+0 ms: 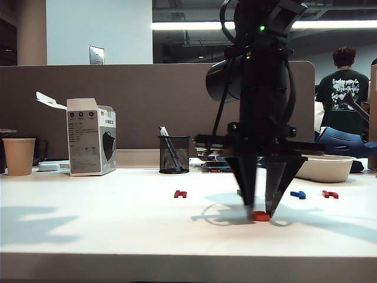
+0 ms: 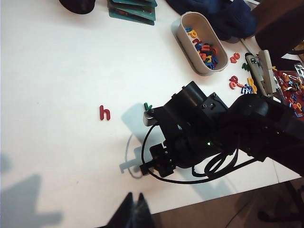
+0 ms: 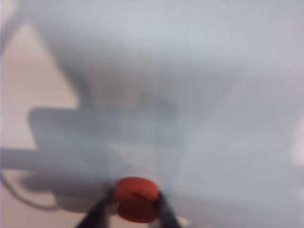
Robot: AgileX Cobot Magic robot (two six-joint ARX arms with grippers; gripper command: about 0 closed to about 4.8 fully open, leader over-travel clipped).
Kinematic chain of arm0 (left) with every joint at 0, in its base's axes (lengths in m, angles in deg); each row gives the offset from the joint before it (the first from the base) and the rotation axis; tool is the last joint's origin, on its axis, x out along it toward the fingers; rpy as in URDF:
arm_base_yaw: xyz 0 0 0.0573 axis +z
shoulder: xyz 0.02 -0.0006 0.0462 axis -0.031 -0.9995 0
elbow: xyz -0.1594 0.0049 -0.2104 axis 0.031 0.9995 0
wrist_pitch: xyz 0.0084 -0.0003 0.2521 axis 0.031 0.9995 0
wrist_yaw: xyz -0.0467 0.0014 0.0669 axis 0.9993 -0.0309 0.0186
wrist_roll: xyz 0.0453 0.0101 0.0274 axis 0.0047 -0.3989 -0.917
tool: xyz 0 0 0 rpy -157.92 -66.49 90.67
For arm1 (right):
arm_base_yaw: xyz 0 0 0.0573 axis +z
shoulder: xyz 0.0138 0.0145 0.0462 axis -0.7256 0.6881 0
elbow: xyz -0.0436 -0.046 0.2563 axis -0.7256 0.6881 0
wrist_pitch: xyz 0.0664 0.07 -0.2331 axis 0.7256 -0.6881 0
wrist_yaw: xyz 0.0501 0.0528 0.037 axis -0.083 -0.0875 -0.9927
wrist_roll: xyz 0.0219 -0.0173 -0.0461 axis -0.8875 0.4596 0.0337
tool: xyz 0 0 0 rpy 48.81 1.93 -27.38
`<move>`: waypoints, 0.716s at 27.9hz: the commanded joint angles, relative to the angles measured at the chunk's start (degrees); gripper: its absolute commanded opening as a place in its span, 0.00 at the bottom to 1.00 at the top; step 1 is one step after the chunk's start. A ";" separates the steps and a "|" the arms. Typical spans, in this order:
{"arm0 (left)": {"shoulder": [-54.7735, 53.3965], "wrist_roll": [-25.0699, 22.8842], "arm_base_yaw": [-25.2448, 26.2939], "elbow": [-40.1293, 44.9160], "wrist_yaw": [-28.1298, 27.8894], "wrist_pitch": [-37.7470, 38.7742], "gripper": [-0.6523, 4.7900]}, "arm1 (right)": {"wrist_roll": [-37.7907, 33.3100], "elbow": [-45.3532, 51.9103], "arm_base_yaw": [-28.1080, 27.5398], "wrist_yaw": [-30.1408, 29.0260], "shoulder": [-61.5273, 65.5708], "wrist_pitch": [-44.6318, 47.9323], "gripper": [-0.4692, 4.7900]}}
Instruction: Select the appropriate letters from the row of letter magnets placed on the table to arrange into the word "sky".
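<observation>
The right claw [image 1: 260,213] stands on the desk [image 1: 118,230], fingers loosely flanking the orange-red letter [image 1: 260,216]; part wider, then lift straight; the left claw [image 2: 135,211] looks closed, empty.

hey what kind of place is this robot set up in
Probably an open-plan office or lab. A grey desk partition backs the white table, a mesh pen holder and paper cup stand on it, and a person works under strip lights behind.
</observation>
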 commanded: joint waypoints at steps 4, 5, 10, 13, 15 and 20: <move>0.13 -0.24 0.02 -0.15 -0.07 -0.37 0.11 | -0.42 1.49 0.20 0.55 1.64 0.92 0.50; 0.13 -0.24 0.02 -0.15 -0.07 -0.37 0.11 | -0.39 1.49 0.20 0.55 1.51 0.92 0.50; 0.13 -0.24 0.02 -0.15 -0.07 -0.37 0.11 | -0.37 1.44 0.15 2.99 -1.11 0.77 0.50; 0.15 -0.24 0.02 -0.15 -0.07 -0.37 0.11 | 0.31 0.87 0.00 4.66 -3.26 0.48 0.50; 0.15 -0.24 0.02 -0.15 -0.07 -0.35 0.11 | 1.46 -0.13 -0.17 5.29 -4.61 0.50 0.50; 0.13 -0.24 0.02 -0.15 -0.07 -0.39 0.11 | 3.50 -4.87 -0.85 5.84 -5.55 1.01 0.50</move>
